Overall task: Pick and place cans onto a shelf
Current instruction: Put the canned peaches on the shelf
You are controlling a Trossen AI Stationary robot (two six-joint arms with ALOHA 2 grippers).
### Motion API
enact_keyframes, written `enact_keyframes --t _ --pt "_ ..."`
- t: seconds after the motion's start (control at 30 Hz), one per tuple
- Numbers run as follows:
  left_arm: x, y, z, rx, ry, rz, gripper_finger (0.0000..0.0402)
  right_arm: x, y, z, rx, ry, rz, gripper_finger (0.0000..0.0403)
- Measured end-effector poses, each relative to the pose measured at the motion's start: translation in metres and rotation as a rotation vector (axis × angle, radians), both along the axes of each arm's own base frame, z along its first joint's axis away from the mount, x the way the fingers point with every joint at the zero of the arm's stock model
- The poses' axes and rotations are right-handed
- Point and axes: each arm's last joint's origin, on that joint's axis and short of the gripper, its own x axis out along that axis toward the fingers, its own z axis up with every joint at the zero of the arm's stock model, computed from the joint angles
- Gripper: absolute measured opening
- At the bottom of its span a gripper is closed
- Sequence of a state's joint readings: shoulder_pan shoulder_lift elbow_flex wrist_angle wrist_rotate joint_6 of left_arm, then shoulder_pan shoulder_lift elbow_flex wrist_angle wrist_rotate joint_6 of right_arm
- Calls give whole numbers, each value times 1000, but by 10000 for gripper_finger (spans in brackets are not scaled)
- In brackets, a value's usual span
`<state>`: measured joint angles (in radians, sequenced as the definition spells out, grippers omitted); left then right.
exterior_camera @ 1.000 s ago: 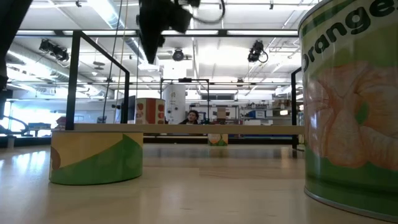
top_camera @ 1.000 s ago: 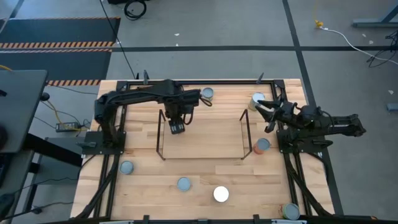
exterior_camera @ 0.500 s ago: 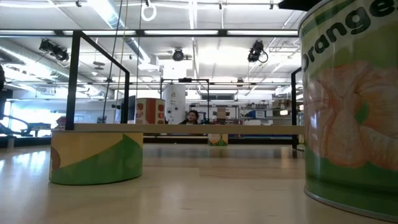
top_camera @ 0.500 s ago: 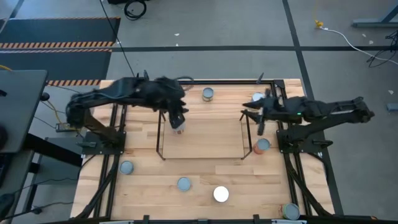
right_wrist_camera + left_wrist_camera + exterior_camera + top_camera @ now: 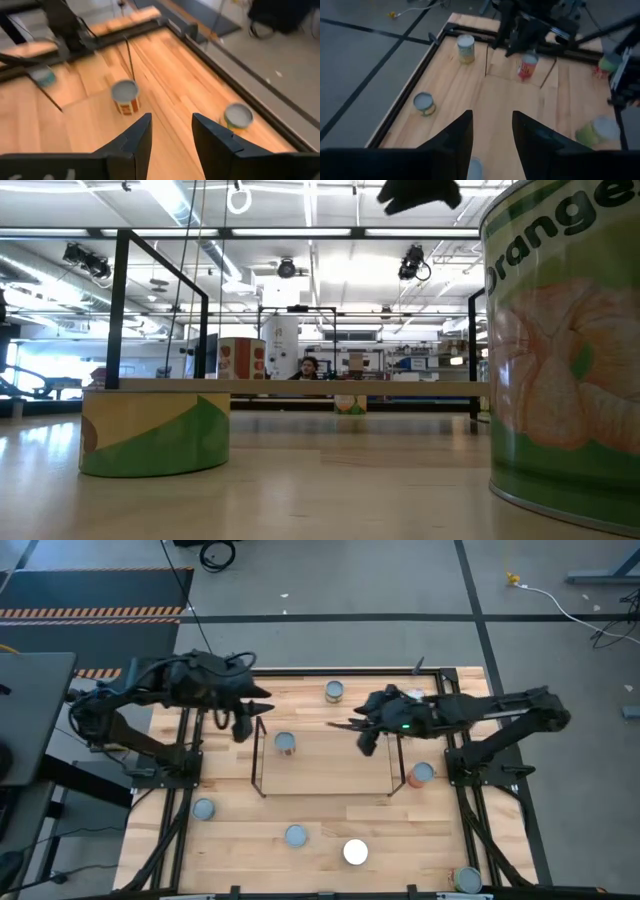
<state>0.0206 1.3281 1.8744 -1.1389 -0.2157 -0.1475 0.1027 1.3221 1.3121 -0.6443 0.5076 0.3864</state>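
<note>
Reading this as a gap between picks, judged from one can standing on top of the shelf board, near its left end, with the other slots unfilled. Noting the left gripper just outside the shelf's left end frame, fingers part open, nothing between them. Noting the right gripper over the shelf's right half, likewise part open and empty in the right wrist view. Counting loose cans well apart across the table: one by the far edge, a red-orange-sided one just beside the shelf's right end frame, two grey-topped near the front, the white-topped can, and one at the front right corner. Judging the next move as a reach to a loose can, likely the far-edge or red-orange one for the right arm: coming down over the round top with fingers wide, closing on the sides, lifting clear of the wire before crossing into the shelf. Reading lettering in the low view only: "Orange" in green, cut off at the edge, on the large near can. Finding other labels too small or blurred to read.
</note>
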Motion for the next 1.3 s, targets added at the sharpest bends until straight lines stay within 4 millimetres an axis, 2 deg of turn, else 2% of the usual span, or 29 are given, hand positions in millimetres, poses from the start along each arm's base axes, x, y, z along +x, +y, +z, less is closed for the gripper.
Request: enact_keyframes --t 0.13,0.23,0.4,0.63,0.8,0.97,1.17,1.3 --pt "-14 -1 7 35 -31 -23 141 28 -3 -9 -4 78 -20 168" --pt "-24 0 12 56 -62 -5 141 47 -8 -24 -8 117 -39 191" --pt "-41 -1 19 62 -107 21 141 75 -22 -57 -52 205 -62 224" --pt "-64 0 25 89 -139 83 141 104 -53 -108 -150 389 -51 225" --pt "-82 4 26 136 -132 214 141 108 -99 -137 -5 448 -47 227" --pt "-88 6 30 171 -167 315 142 102 -147 -141 79 430 -94 232" --pt "-69 14 35 243 -223 494 141 96 -194 -137 -26 373 -31 236" --pt "-46 20 37 253 -264 519 142 92 -217 -154 -15 397 -4 236"
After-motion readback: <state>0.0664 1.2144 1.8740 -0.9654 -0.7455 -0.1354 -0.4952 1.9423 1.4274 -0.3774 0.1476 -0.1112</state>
